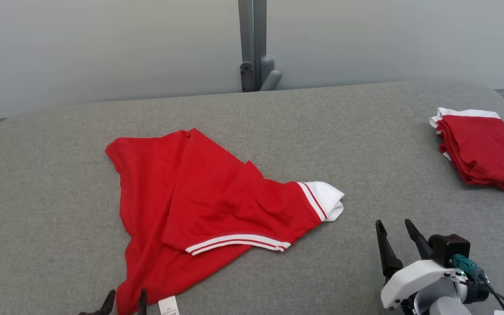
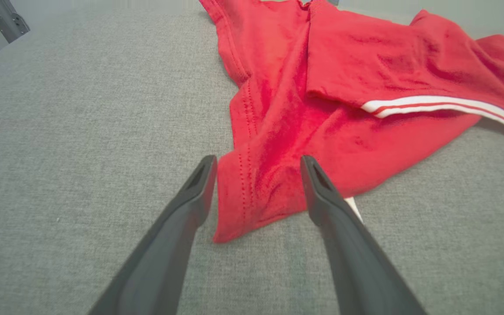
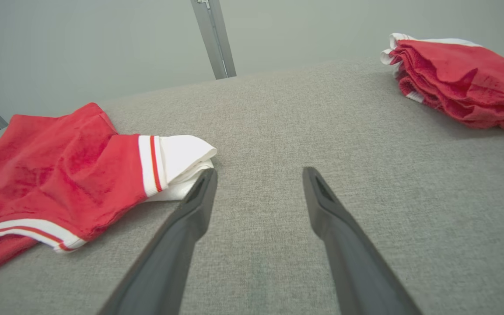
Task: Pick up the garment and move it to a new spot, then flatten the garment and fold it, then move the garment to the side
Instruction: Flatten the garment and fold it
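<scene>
The garment (image 1: 199, 205), a red jersey T-shirt with a white sleeve and red-and-white striped trim, lies crumpled on the grey table (image 1: 278, 122), left of centre. A small white label (image 1: 168, 305) sticks out at its near corner. My left gripper (image 1: 125, 302) is at the bottom edge, open, its fingers either side of that near corner; in the left wrist view the garment (image 2: 322, 87) corner lies flat between the spread fingers of my left gripper (image 2: 257, 164). My right gripper (image 1: 395, 231) is open over bare table, to the right of the white sleeve (image 3: 182, 157). In its own wrist view the right gripper (image 3: 258, 175) holds nothing.
A second red garment (image 1: 484, 148), folded, lies at the table's far right edge; it also shows as the folded pile (image 3: 462, 78) in the right wrist view. A grey post (image 1: 254, 43) stands behind the table against a pale wall.
</scene>
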You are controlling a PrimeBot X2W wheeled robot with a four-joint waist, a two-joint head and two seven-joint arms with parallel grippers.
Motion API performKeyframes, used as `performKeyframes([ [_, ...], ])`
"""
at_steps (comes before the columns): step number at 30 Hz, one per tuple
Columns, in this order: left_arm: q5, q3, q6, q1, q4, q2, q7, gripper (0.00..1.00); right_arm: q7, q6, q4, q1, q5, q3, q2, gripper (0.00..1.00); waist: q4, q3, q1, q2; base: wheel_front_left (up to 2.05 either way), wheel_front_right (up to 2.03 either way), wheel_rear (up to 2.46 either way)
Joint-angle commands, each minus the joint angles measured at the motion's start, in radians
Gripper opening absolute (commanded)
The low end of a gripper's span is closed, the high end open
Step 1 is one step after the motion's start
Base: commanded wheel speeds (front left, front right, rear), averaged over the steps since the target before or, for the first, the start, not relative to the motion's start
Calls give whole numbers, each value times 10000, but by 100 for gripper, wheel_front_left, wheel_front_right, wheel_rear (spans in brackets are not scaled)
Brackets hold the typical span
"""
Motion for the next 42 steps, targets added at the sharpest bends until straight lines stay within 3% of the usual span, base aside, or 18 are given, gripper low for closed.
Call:
performKeyframes([
  [1, 79, -61, 24, -145, -184, -81, 1, 100, -25, -12, -78, -78, 93, 135, -17, 100, 300, 46, 0, 0, 0, 0, 0],
  [9, -292, -728, 221, -413, -805, -143, 1, 100, -25, -12, -263, -393, 386, 1413, -14, 100, 1151, 89, 0, 0, 0, 0, 0],
  [18, -705, -1576, 380, -556, -702, -144, 1, 100, -25, -12, 91, -1291, 220, 4498, -29, 100, 2357, 523, 0, 0, 0, 0, 0],
  [23, -802, -1922, 387, -604, -629, -145, 1, 100, -25, -12, 711, -1949, 128, 5582, -57, 100, 3275, 777, 0, 0, 0, 0, 0],
  [31, -1099, -2243, 464, -676, -775, -149, 1, 100, -25, -12, 1704, -2795, -131, 5983, -288, 100, 4307, 1299, 0, 0, 0, 0, 0],
  [42, -1508, -2664, 718, -996, -914, -148, 2, 100, -25, -12, 2424, -3445, -797, 5950, -482, 100, 4550, 1830, 0, 0, 0, 0, 0],
])
